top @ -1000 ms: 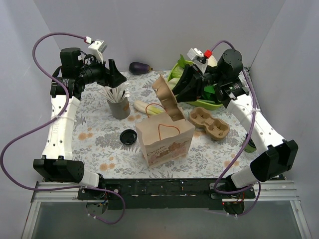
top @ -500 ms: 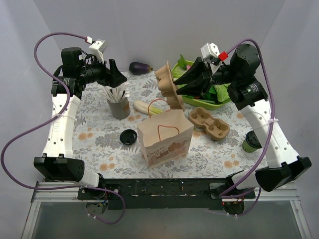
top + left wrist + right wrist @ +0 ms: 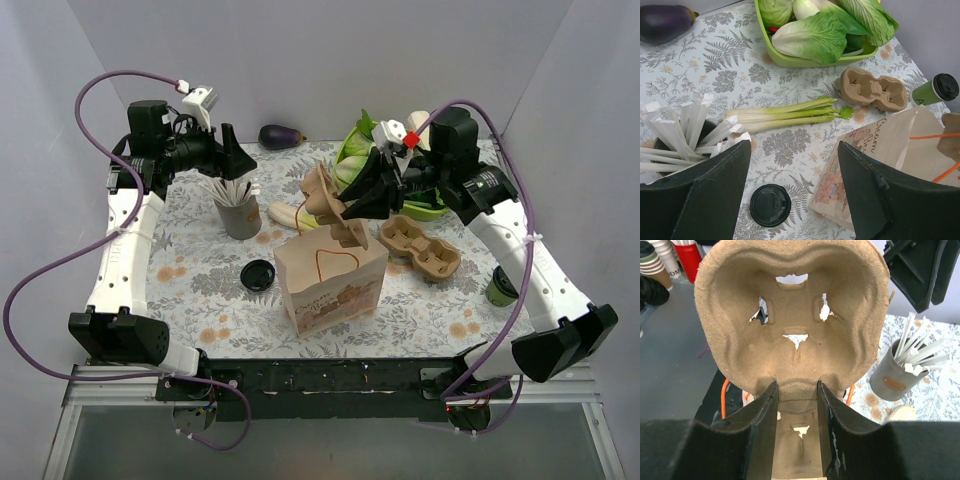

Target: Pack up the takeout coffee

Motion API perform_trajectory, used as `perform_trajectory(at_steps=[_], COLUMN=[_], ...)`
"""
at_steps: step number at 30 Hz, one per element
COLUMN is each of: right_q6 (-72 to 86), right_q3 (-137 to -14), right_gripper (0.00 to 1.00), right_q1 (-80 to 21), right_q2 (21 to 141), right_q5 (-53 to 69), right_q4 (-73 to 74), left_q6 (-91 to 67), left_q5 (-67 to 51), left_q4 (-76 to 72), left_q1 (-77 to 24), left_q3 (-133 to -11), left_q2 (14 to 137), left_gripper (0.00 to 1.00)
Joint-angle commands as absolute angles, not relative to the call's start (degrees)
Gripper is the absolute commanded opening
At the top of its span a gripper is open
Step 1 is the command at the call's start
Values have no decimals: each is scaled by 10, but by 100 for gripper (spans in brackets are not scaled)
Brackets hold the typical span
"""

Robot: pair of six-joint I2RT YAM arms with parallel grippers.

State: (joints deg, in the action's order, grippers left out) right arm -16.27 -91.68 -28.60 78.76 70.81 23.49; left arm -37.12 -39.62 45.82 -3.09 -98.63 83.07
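Holding a cup carrier over the bag, coffee parked off to the side

A pulp carrier is clamped between the jaws of the right gripper, which are closed on the narrow middle strip between its two cup wells. From the top view the carrier is seen standing nearly on end, tilted, with its lower end right at the open top of the paper bag. Whether that end is actually inside can't be told.

The coffee is found upright on the table near the right edge, half hidden behind the right arm. It is capped with a black lid and is untouched by either gripper. It is also caught in the left wrist view, just right of a second carrier lying flat on the table.

The left gripper is held up in the air with its jaws wide apart and nothing between them, above the grey stirrer cup. Below it a loose black lid is seen flat on the table, left of the bag. A leek is laid between the stirrer cup and the bag, and a green tub of lettuce and an eggplant are sat at the far side.
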Motion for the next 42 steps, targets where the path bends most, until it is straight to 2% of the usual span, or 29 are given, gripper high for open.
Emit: perform_trajectory(at_steps=[1,13,22,38,42], right_q6=[-262,-433,-551,-592,-577], right_q3=[-907,-965,-1024,-1049,-1058], right_gripper=[1,1,1,1,1], right_q1=[-301,-330,-356,-454,-468], right_q2=[804,867,894,911,913], right_q5=[692,642,518,298,276], right_q4=[311,490,640,731,742], left_q6=[-373,-366,-361,-388,-392], left_q5=[-407,-410,-433,-494,-496], left_q4=[448,436,413,367,364], left_q1=[-32,-32,-32,-26,-25], left_q3=[-970,-942,-916,-875,-874], left_q2=[801,795,795,779,773], left_gripper=[70,70,70,71,71])
